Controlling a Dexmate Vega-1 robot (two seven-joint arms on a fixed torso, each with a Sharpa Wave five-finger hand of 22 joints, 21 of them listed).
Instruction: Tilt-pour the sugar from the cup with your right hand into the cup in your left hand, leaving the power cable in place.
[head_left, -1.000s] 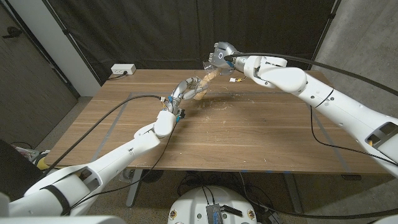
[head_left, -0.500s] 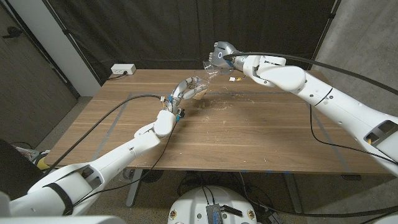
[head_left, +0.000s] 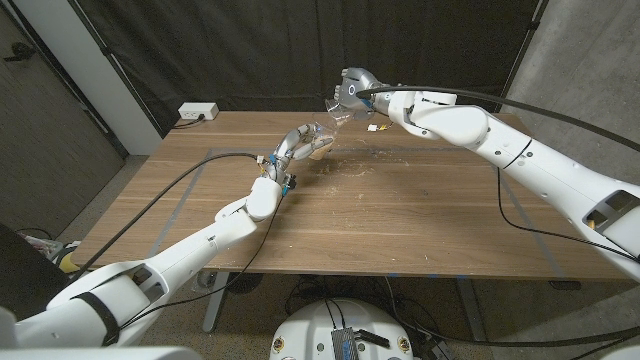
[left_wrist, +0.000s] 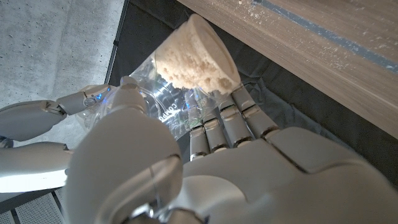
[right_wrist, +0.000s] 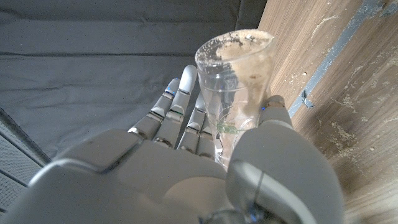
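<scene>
Sugar cups held tilted above the desk

Right hand (head_left: 352, 93) grips a clear, nearly empty cup (head_left: 338, 108), tipped with its mouth slanting down toward the left hand (head_left: 293, 148). That hand holds a sugar-filled cup (head_left: 320, 145) just below, mouth angled up. Both arms reach over the wooden desk (head_left: 420, 210), dusted with spilled sugar.

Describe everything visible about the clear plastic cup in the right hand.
The clear plastic cup in the right hand is thin, transparent and tapered, widest at the rim, with small printed markings low on its wall. It looks almost empty: only a dusting of pale sugar clings to the rim and inner wall. The right hand holds it, fingers on one side and thumb on the other. In the head view it is tipped, mouth down, above the table towards the sugar-filled cup in the left hand.
</scene>
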